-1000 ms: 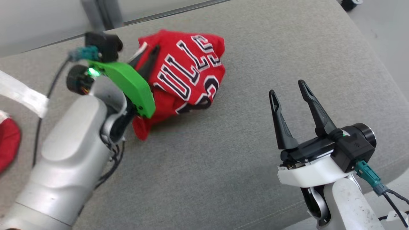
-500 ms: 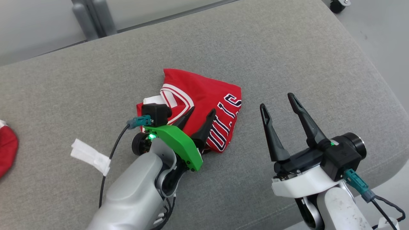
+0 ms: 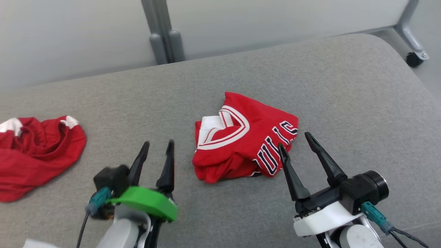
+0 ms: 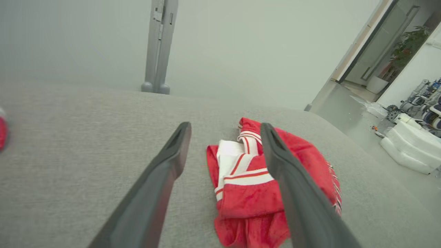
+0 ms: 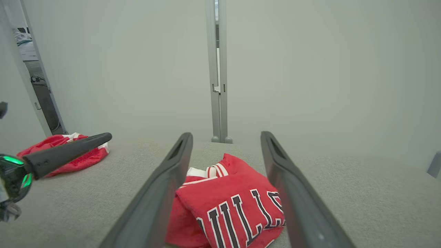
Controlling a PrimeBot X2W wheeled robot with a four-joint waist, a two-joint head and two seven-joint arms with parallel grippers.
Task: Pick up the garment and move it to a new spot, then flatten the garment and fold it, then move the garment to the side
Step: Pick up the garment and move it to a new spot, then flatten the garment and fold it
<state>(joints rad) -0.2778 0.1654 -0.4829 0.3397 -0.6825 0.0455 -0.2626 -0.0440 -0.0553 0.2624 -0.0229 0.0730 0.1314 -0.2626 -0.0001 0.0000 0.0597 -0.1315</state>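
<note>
- Red basketball jersey (image 3: 241, 144) with white trim and white-outlined dark lettering lies loosely folded and rumpled near the middle of a grey fabric cushion (image 3: 310, 79).
- Its white-banded V-neck faces up on the side toward the robot's left; the lettering runs along the side toward the robot's right.
- The right gripper (image 3: 293, 140) sits just beside the jersey's lettered edge, its two dark fingers spread apart and holding nothing. In the head view one fingertip overlaps the cloth's edge but does not touch it.
- In the right wrist view, the jersey lies beyond and between the spread fingers.
- The left gripper (image 3: 158, 143) is near the jersey's neck side but clear of it. Its fingers are parted and empty, and a bright green bracket (image 3: 144, 203) sits on its wrist.
- A second red garment (image 3: 34, 155) with white patches lies crumpled at the cushion's far left, well apart from the jersey.
- Behind the cushion stand pale partition panels joined by a grey post (image 3: 165, 38).
- A black caster wheel (image 3: 411, 58) rests on the floor at the upper right.
</note>
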